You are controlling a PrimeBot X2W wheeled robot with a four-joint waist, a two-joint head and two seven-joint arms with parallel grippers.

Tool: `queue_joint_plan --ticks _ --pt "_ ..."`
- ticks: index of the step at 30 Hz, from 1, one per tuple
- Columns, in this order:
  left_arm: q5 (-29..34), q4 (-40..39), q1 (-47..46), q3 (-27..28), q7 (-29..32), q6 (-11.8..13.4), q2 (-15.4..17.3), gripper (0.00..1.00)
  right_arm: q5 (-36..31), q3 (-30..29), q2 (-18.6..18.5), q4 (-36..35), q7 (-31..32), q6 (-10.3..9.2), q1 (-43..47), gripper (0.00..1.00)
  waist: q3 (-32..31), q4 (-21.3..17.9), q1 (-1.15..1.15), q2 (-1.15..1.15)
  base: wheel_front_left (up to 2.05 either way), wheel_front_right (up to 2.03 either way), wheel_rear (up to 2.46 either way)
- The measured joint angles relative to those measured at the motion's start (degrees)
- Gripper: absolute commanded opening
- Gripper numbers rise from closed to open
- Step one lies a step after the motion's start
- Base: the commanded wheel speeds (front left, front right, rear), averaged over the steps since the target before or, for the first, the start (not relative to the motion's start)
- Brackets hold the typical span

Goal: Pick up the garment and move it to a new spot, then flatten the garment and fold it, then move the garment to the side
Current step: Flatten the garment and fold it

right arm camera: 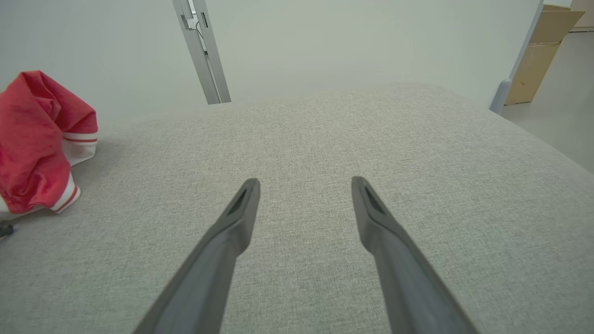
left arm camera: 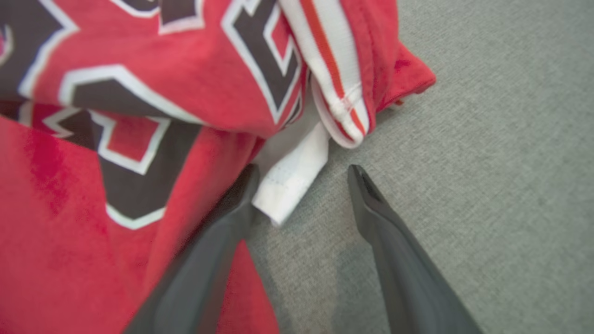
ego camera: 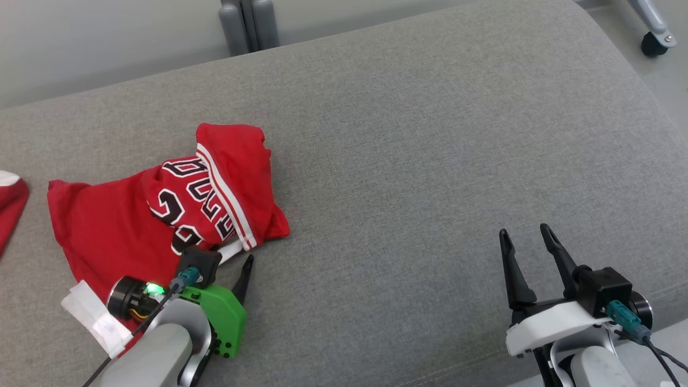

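Starting at the left pincer point(left arm camera: 304, 170): its fingers are spread wide and pinch nothing. One finger lies over the red cloth and the other over bare cushion point(ego camera: 408, 161). A white flap point(left arm camera: 292, 181) pokes out between them, just beside the cloth-side finger.

The right pincer point(ego camera: 524, 232) is spread too and empty, hanging over the cushion's near right part, well apart from any cloth.

The shirt point(ego camera: 107, 226) is a red sports jersey with black-and-white lettering and a striped trim point(left arm camera: 338, 93). It lies crumpled on the cushion's left part, with one end folded up over itself.

Handling, as a judgement:
- It looks light, thin and floppy, with no stiffness, so it'll sag and drape from wherever you take it.
- The weave looks a bit slick, so a shallow pinch could slip off.
- It isn't fragile.
- Take a deep bite on the thicker trim or the doubled edge by that flap, not the flap alone.
- A pinch on one layer may just unroll the heap.
- You'll likely need both pincers to flatten it.

Counts:
- two pincers
- one jersey
- one white flap
- one cushion
- one other bit of red cloth point(ego camera: 8, 204), at the cushion's far left and cut off by the head view, so I can't tell what it is
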Motion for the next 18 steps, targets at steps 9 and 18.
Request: queue_joint_plan --ticks 9,18 --pt "1.0 6.1 -2.9 -1.7 -0.5 -2.0 -1.9 0.0 0.3 0.6 0.0 0.2 0.0 0.0 -0.5 1.0 -0.4 -0.2 0.0 0.0 0.0 0.0 0.0" --pt "-0.7 -3.8 -3.8 -2.5 1.3 -5.3 -5.6 0.0 0.3 -0.1 0.0 0.5 0.0 0.0 0.6 1.0 -1.9 -0.5 0.0 0.0 0.0 0.0 0.0"
